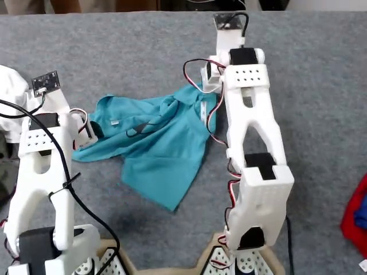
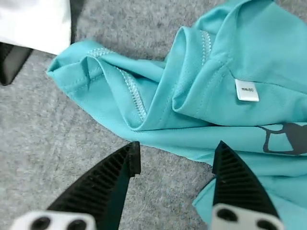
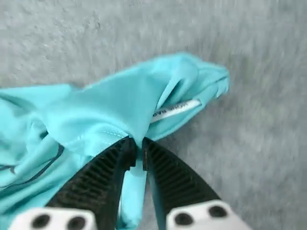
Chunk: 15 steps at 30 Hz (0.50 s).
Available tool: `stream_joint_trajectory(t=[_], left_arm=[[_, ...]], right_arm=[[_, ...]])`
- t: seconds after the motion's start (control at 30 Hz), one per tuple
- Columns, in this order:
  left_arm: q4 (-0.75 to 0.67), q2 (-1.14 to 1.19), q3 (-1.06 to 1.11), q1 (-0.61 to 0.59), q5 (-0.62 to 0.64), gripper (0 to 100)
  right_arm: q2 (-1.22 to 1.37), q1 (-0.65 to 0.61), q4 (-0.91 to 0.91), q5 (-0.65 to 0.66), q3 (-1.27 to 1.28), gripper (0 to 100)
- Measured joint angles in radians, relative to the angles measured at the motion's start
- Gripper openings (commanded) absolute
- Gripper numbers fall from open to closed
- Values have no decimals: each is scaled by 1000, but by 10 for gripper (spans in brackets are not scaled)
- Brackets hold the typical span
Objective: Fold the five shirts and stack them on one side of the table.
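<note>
Spread left fingers [image 2: 117, 175] hovered over the teal shirt [image 1: 160, 143] at its hem. Right fingers [image 3: 160, 167] pinched a fold beside its label. The shirt lay crumpled mid-way across the grey surface [image 1: 321, 86], with white cloth [image 1: 11, 91] and red cloth [image 1: 356, 212] at opposite edges.

Bench [image 1: 321, 86]: grey, carpet-like surface. Lying on it: teal shirt [image 1: 166, 143] crumpled at centre, white garment [image 1: 11, 91] at left edge, red-and-blue garment [image 1: 356, 215] at right edge.

Left arm [image 1: 39, 172], right arm [image 1: 252, 123]: white printed shells, black servos, rows of screw holes, red-white-black wiring; black ribbed fingers [image 2: 108, 179].
</note>
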Motion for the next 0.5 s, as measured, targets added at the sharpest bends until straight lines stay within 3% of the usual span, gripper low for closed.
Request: stream_joint_trajectory(t=[0.27, 0.5], left_arm=[[-106, 32, -97, 0, 2, 253], [-175, 318, -345, 0, 2, 250]], right_arm=[[181, 0, -86, 141, -12, 333], [195, 28, -135, 176, -12, 267]])
